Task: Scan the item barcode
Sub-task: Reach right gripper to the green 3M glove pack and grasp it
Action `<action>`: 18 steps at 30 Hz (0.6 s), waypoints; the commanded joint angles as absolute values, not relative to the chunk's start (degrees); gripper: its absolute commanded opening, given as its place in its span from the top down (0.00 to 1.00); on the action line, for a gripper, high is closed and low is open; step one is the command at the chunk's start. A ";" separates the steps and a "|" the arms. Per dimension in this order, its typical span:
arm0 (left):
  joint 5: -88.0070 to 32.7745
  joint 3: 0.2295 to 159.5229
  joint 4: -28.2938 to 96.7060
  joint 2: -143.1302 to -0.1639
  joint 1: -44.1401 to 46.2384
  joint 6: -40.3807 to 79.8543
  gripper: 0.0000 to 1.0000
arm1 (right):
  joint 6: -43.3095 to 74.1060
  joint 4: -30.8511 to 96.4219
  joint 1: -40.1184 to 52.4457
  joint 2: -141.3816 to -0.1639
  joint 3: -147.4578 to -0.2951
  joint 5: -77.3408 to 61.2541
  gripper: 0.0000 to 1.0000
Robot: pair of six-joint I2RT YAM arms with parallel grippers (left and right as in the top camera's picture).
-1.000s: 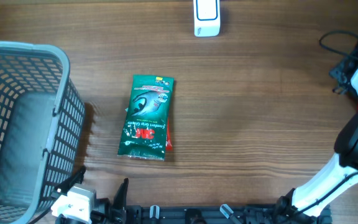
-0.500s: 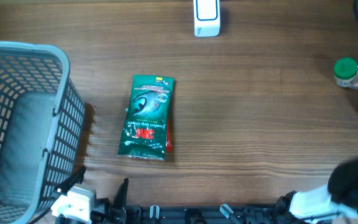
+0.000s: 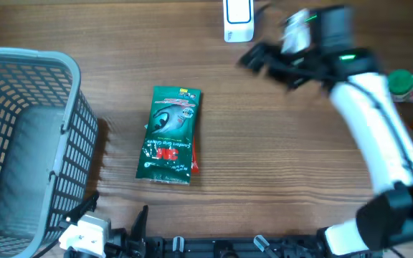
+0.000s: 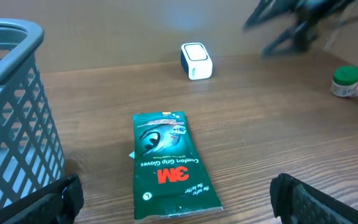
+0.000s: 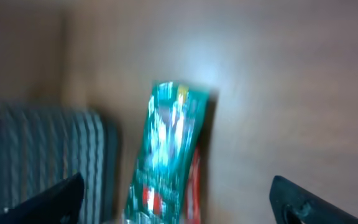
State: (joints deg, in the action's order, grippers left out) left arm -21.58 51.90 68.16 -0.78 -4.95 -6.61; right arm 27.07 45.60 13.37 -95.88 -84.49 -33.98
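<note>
I read this as mock shop checkout on bench. Evidence: brown wood-grain tabletop (image 3: 285, 165); grey plastic lattice shopping basket (image 3: 76, 154) at 9 o'clock; small white box-shaped scanner (image 3: 238, 20) at 12; green foil retail glove packet (image 3: 169, 135) near centre; small green-lidded jar (image 3: 401, 84) at 3. Plain beige wall (image 4: 104, 25) behind.

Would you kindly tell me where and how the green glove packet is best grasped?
Probably across its narrow width near the middle, coming straight down from above: the glove packet lies on top of a red packet that sticks out on its right, long edges uncovered on both sides, so jaws can straddle them.
</note>
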 commanded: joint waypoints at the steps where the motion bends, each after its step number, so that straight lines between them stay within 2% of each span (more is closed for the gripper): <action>1: -22.48 51.75 68.03 -0.38 -4.71 -7.29 0.00 | 28.53 43.75 21.06 -102.69 -78.65 -41.87 0.13; 9: -22.48 51.75 68.03 -0.38 -4.71 -7.29 0.00 | 32.84 34.20 29.69 -117.23 -77.97 -51.00 0.25; 16: -22.48 51.75 68.03 -0.38 -4.71 -7.29 0.00 | 38.65 25.85 30.98 -123.76 -77.93 -51.11 0.29; 18: -22.48 51.75 68.03 -0.38 -4.71 -7.29 0.00 | 40.18 23.97 30.96 -124.70 -77.91 -51.81 0.34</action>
State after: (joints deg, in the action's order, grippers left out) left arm -21.58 51.90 68.16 -0.78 -4.95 -6.63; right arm 37.10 25.74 30.68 -122.67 -78.00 -49.69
